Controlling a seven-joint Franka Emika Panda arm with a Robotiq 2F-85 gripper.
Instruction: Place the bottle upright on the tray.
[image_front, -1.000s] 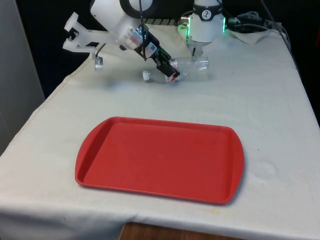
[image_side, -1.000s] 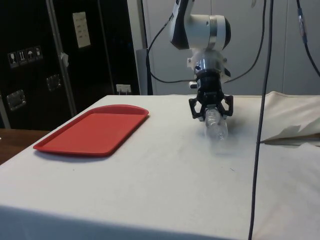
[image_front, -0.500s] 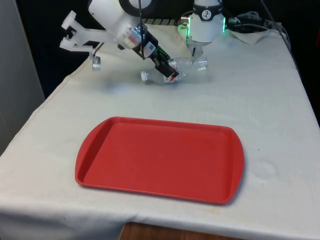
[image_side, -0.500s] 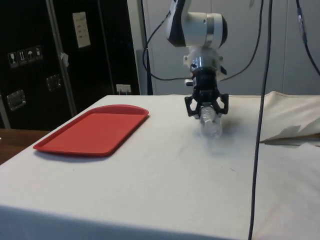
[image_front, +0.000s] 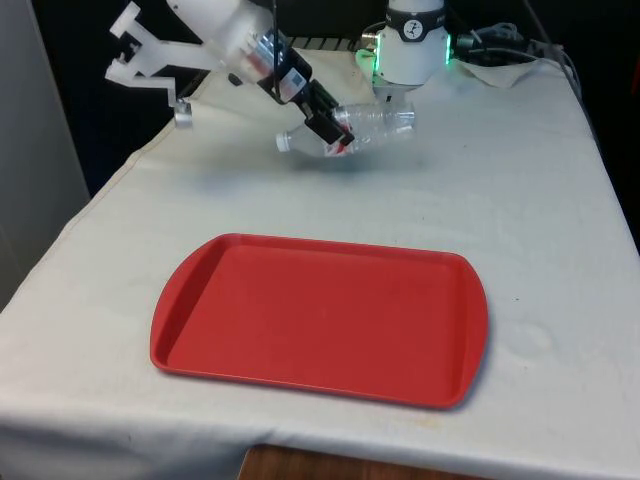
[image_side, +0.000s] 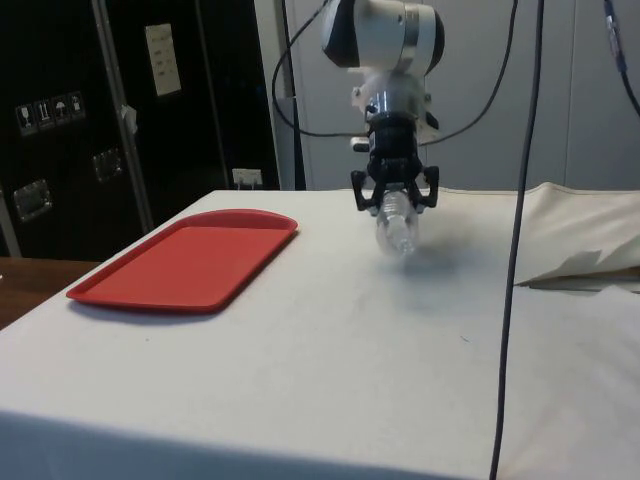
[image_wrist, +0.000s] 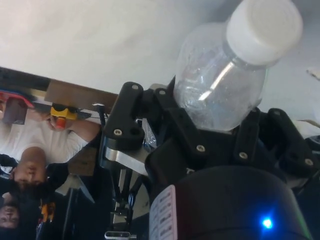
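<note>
White-clothed table (image_front: 560, 200): wide bare cloth around red tray (image_front: 320, 318), which lies near front edge. Gripper (image_front: 330, 128) pinches clear plastic bottle (image_front: 352, 128) at mid-body, nearly horizontal, lifted off cloth beyond tray's far rim, white cap (image_front: 284, 141) toward front view's left.

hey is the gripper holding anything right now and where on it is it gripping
Yes. The gripper holds the clear bottle, clear of the table, nearly on its side. The fingers clamp its body just below the shoulder, white cap pointing away.

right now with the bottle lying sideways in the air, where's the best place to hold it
Around its mid-body, where the gripper already clamps the bottle, coming across its long axis. The round clear sides fit between the fingers, and the white cap end stays free for tipping it upright onto the tray.
</note>
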